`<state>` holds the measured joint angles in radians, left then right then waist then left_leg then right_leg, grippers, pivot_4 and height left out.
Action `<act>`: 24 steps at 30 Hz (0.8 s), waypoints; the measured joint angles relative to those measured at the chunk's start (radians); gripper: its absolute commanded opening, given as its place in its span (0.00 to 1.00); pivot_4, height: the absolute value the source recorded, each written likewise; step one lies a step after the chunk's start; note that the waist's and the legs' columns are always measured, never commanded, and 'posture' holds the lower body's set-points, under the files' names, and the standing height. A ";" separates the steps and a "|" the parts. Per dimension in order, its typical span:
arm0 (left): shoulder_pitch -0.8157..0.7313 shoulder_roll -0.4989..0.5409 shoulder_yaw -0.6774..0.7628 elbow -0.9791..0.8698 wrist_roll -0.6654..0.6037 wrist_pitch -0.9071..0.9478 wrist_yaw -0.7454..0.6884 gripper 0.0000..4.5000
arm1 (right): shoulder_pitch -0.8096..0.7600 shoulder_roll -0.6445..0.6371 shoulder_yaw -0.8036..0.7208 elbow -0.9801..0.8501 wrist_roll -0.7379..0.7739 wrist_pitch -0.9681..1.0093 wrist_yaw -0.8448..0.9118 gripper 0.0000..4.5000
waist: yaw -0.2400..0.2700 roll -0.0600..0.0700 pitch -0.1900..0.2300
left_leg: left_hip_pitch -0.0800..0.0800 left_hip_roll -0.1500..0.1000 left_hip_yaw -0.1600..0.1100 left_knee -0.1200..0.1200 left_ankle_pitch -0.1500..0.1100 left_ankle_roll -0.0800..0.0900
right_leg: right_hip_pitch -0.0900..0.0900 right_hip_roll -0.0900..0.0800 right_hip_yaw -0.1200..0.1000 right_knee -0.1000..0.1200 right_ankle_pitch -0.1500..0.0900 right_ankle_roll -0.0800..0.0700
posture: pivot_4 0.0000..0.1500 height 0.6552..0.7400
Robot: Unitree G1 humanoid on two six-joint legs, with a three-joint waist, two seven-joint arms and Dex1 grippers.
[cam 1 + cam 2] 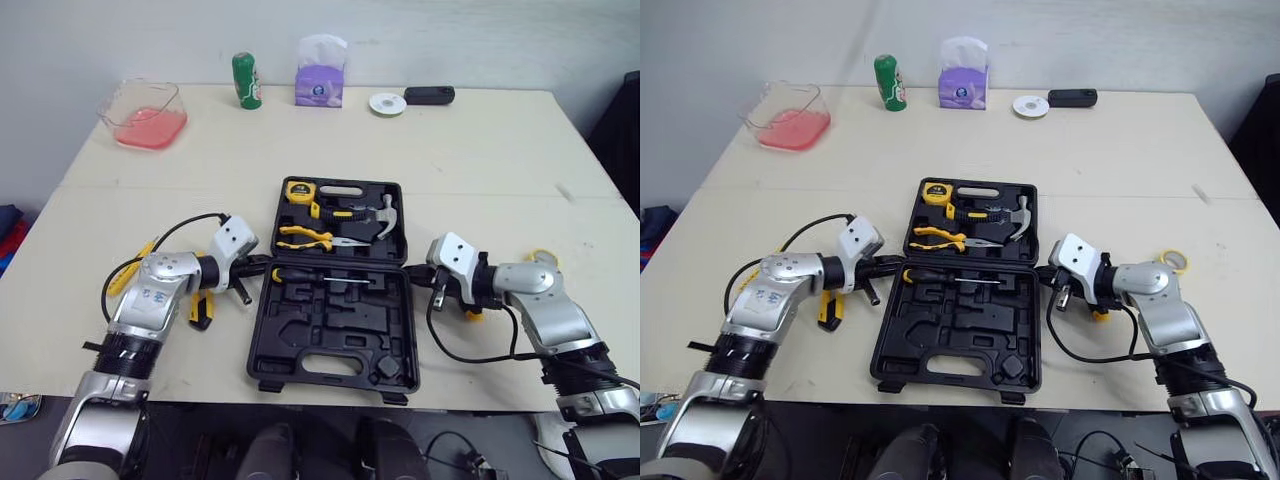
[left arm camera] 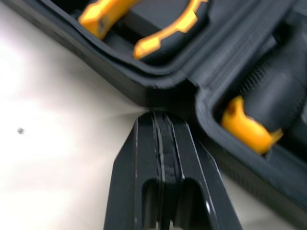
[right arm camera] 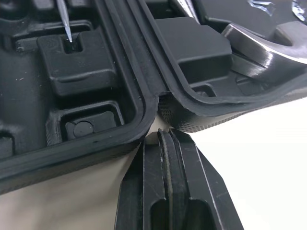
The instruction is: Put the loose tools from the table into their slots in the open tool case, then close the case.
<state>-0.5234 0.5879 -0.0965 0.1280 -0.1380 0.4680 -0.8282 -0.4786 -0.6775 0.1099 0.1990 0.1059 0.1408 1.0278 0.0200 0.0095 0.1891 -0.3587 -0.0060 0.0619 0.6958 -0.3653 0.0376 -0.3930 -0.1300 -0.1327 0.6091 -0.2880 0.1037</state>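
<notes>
Left gripper (image 2: 160, 120) pinched together, empty, at left end of case (image 1: 262, 330) hinge (image 1: 338, 266); right gripper (image 3: 165, 139) same, at right end. Yellow tool (image 1: 201, 310) left of case unslotted: stow first, then fold evenly.

**Case open, grippers at its hinge**

You have the tool case (image 1: 335, 335) lying open, with tape measure (image 1: 298, 191), pliers (image 1: 310, 237), hammer (image 1: 376, 214) and screwdriver (image 1: 322, 278) seated. Left gripper (image 1: 262, 265) and right gripper (image 1: 416, 271) sit at its hinge ends. One yellow-black tool (image 1: 201, 309) lies loose left of it.

l gripper (image 2: 160, 120) & r gripper (image 3: 165, 136): fingers pressed together, both forearms angled inward, tips facing each other.
</notes>
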 measured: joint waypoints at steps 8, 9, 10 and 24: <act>0.201 0.129 0.225 -0.182 -0.089 -0.068 -0.025 0.00 | 0.051 -0.114 -0.178 -0.002 0.109 -0.191 0.088 0.00 | -0.001 0.000 0.001 | 0.000 0.001 0.000 -0.001 0.000 -0.001 | 0.000 -0.002 0.000 -0.002 0.000 0.000 | 1.00 1.00; 0.216 0.139 0.245 -0.191 -0.095 -0.071 -0.030 0.00 | 0.060 -0.122 -0.191 0.000 0.115 -0.204 0.096 0.00 | -0.001 0.000 0.001 | 0.000 0.001 0.000 -0.001 0.000 -0.001 | 0.000 -0.003 0.000 -0.002 0.000 0.000 | 1.00 1.00; 0.257 0.153 0.291 -0.214 -0.121 -0.082 -0.046 0.00 | 0.079 -0.135 -0.214 0.000 0.130 -0.234 0.113 0.00 | -0.001 0.000 0.001 | 0.000 0.001 0.000 -0.001 0.000 -0.001 | 0.000 -0.003 0.000 -0.002 0.000 0.000 | 1.00 1.00; 0.725 0.176 0.947 -0.048 -0.225 -0.261 0.010 0.99 | 0.497 -0.170 -0.615 0.045 0.288 -0.331 0.121 1.00 | 0.001 0.001 0.001 | 0.005 0.002 0.002 -0.007 -0.002 -0.001 | 0.002 -0.006 0.003 -0.009 0.000 -0.001 | 1.00 1.00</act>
<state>0.2013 0.7640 0.8503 0.0795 -0.3628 0.2070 -0.8178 0.0186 -0.8474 -0.5047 0.2439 0.3935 -0.1899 1.1483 0.0209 0.0103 0.1903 -0.3535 -0.0038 0.0643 0.6884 -0.3676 0.0368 -0.3914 -0.1358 -0.1294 0.6004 -0.2878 0.1025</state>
